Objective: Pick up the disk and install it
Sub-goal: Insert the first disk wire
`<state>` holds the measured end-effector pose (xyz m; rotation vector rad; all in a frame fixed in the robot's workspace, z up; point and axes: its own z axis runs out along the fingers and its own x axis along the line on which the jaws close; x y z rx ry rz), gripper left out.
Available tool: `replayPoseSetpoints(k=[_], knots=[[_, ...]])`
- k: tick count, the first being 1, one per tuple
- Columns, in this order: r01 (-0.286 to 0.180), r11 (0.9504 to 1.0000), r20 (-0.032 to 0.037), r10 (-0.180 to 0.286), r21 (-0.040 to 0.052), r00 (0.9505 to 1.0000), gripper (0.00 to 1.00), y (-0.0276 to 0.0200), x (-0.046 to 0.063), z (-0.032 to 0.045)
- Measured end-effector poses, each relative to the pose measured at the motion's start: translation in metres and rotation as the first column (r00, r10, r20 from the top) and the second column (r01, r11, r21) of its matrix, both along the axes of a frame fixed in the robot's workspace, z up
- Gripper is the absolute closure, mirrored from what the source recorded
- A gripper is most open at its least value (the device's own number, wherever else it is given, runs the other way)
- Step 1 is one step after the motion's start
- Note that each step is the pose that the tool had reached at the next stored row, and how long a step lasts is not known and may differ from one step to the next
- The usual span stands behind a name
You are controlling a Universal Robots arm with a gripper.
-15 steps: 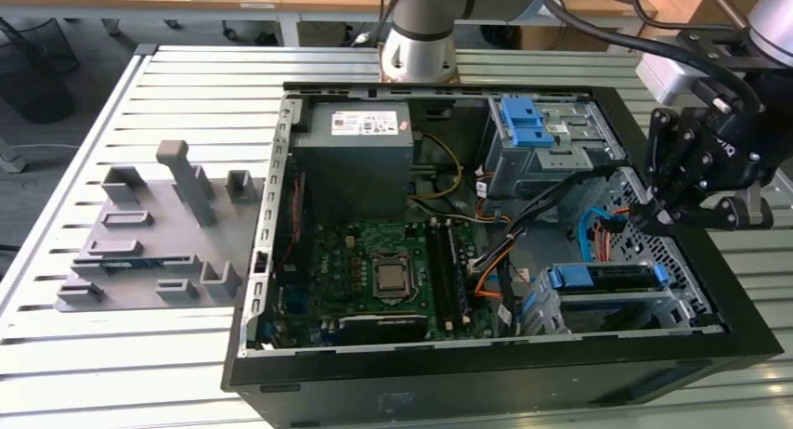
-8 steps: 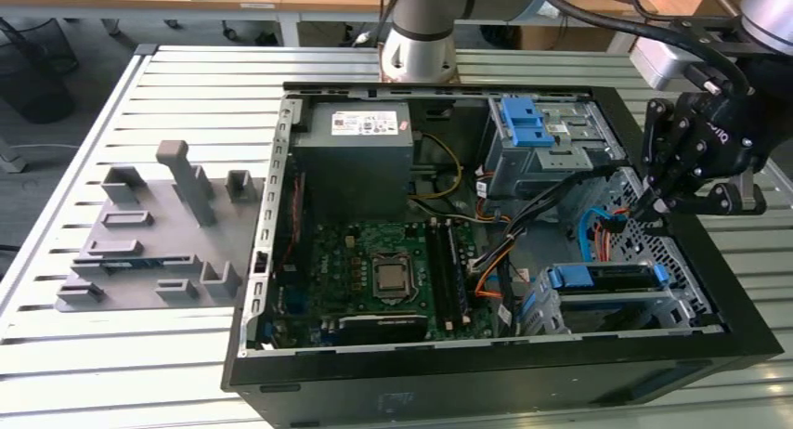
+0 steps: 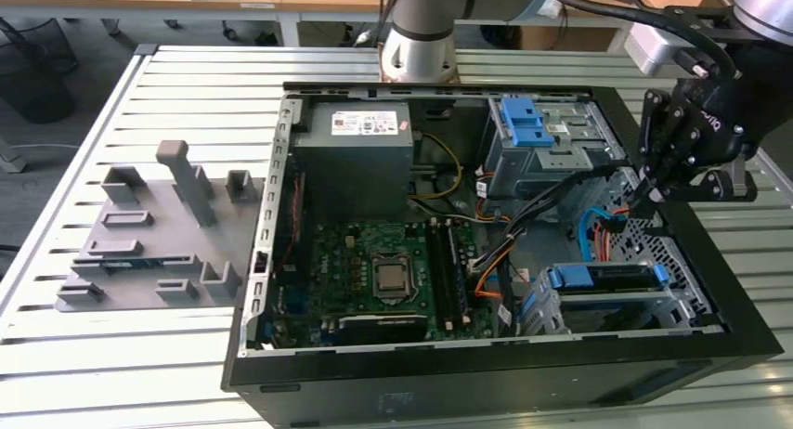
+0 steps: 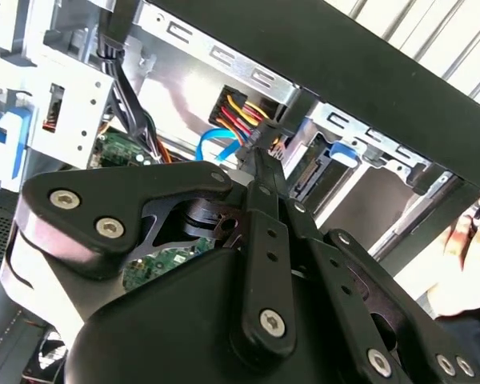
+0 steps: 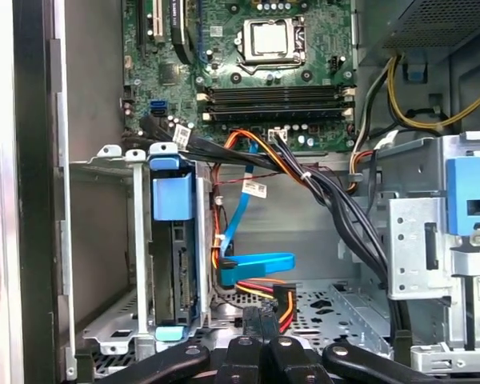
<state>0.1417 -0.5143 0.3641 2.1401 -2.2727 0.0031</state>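
Closest to both wrist cameras are the black links of the gripper, its two fingers clenched flat against each other. In the exterior view the gripper hangs over the open computer case, near the case wall on the exterior view's right, with its tip above the cables. Just past that tip in the first wrist view run a flat blue cable and a bundle of red, yellow and black power wires. The disk stands on edge in a metal drive cage, and its blue bracket caps the end facing the motherboard. That cage sits in the case's near corner on the exterior view's right, and the gripper is apart from the disk. The case rests on a slatted metal table, with a grey fixture block toward the table's edge on the exterior view's left. A person's hand shows beyond the case frame in the second wrist view.
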Motion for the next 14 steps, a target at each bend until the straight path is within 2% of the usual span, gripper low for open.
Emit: replayPoseSetpoints(k=[3,10,12,13,14], knots=[[0.001,1.0,0.0,-0.001,-0.0003,1.0,0.89,0.0026,0.0,0.0006],[0.001,1.0,-0.0009,-0.001,-0.0017,1.0,0.89,0.0034,0.0,0.0006],[0.001,0.9999,-0.0011,-0.001,-0.0134,1.0,0.89,0.0075,0.0,0.0004],[0.001,0.9998,-0.0011,-0.001,-0.0202,1.0,0.83,0.0097,0.0,0.0003],[0.001,0.9996,-0.0011,-0.001,-0.0292,1.0,0.83,0.0117,0.0,0.0001]])
